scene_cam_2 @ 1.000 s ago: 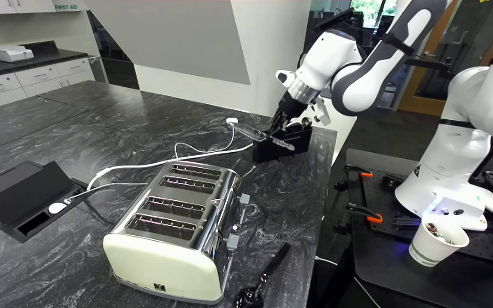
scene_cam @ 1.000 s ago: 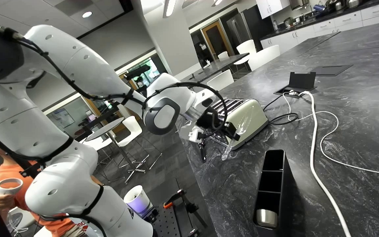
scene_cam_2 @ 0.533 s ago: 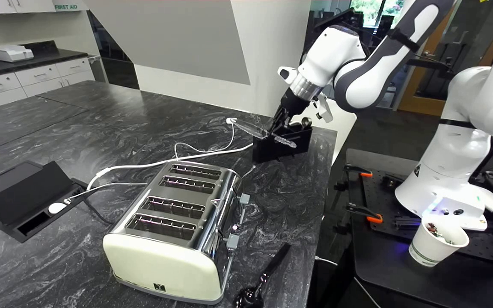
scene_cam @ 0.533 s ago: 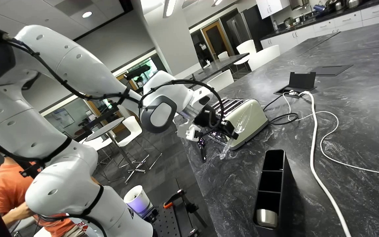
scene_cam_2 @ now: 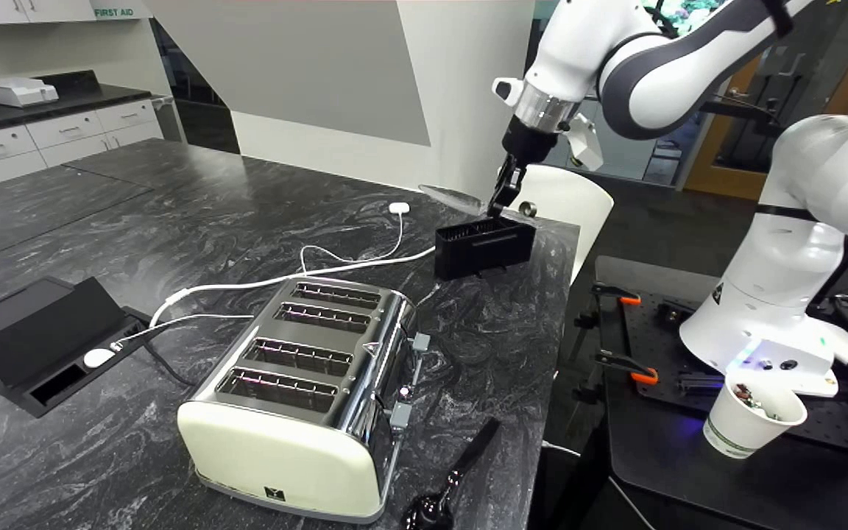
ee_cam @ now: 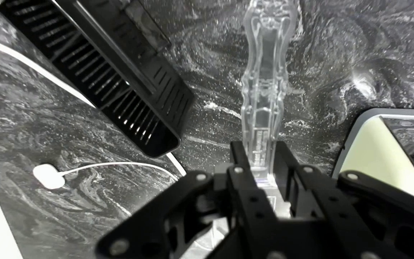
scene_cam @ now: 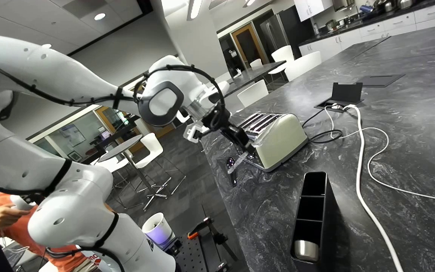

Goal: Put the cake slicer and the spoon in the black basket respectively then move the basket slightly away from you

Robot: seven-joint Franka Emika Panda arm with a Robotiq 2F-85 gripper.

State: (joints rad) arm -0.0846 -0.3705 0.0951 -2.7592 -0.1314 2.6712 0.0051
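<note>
Cake slicer [ee_cam: 265,75] lies crosswise in the gripper [ee_cam: 260,149], pinched near its middle.

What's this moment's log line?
gripper: closed on cake slicer | placement: aloft, outside black basket | black spoon: on countertop beside four-slot toaster

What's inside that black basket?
A silver thing sits in one end compartment of the basket; the walls hide its lower part. The other compartments' floors are too dark to make out.
</note>
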